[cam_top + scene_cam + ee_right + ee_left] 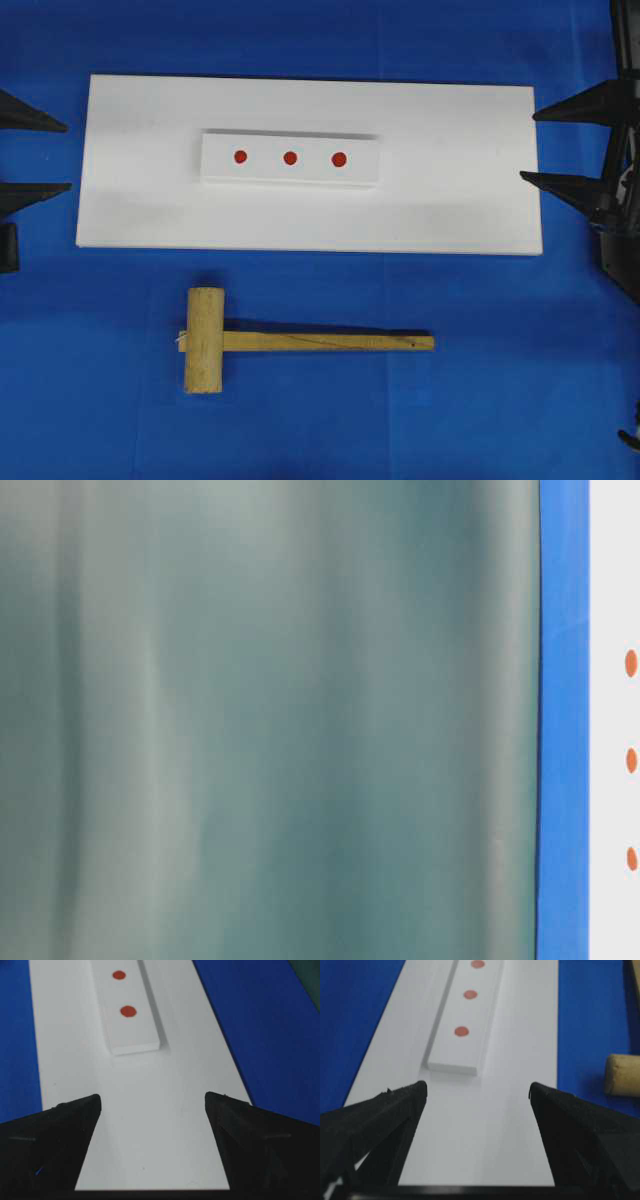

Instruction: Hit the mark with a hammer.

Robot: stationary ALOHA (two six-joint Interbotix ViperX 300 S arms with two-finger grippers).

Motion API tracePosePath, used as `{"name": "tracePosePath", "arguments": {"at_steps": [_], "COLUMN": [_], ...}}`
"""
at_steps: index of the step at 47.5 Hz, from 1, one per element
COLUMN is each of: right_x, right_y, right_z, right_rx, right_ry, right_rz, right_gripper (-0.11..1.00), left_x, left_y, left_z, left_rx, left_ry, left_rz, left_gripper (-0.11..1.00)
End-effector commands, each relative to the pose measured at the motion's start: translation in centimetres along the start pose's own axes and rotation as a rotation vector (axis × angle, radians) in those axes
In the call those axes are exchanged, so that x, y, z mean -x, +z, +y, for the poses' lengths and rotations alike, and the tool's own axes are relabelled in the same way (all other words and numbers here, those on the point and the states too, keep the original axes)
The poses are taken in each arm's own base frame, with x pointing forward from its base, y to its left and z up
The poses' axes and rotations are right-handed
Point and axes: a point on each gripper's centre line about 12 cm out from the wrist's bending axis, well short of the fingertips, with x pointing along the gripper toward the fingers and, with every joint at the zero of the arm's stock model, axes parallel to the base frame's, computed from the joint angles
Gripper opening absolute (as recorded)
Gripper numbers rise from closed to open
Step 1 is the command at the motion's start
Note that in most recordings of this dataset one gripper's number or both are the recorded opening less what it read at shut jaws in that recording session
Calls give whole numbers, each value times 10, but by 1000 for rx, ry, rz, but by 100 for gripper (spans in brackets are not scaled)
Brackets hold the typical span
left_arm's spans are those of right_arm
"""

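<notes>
The hammer [204, 340], a light-wood mallet, lies on the blue cloth in front of the white board [450, 190], with its handle [330, 341] pointing right. On the board sits a raised white block [265, 160] with three red marks [290, 158] in a row. My left gripper [68, 156] stands open at the board's left edge and holds nothing. My right gripper [528, 147] stands open at the right edge, also with nothing in it. In the left wrist view the left gripper [477, 1087] faces the block [455, 1055], and the hammer head [622, 1076] shows at the right. The right gripper [152, 1097] faces two marks [128, 1011].
Blue cloth [500, 400] covers the table around the board and hammer. In the table-level view a blurred grey-green surface [270, 720] fills most of the frame. At its right edge are a blue strip [562, 720] and the board [612, 580].
</notes>
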Motion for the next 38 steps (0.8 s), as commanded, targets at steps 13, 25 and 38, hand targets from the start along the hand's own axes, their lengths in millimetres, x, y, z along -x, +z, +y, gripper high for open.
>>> {"name": "tracePosePath", "arguments": {"at_steps": [13, 25, 38], "right_x": [-1, -2, -7], "right_y": [8, 8, 4], "right_z": [4, 11, 19], "right_rx": [1, 15, 28], "right_ry": [22, 65, 110], "right_rz": [-25, -38, -31], "right_gripper": [81, 81, 81], "left_x": [-1, -2, -2], "left_y": [16, 20, 20], "left_z": [-2, -15, -18], "left_rx": [-15, -43, -48], "left_ry": [-10, -91, -110], "left_rz": [-88, -123, -127], "left_gripper": [81, 81, 81]}}
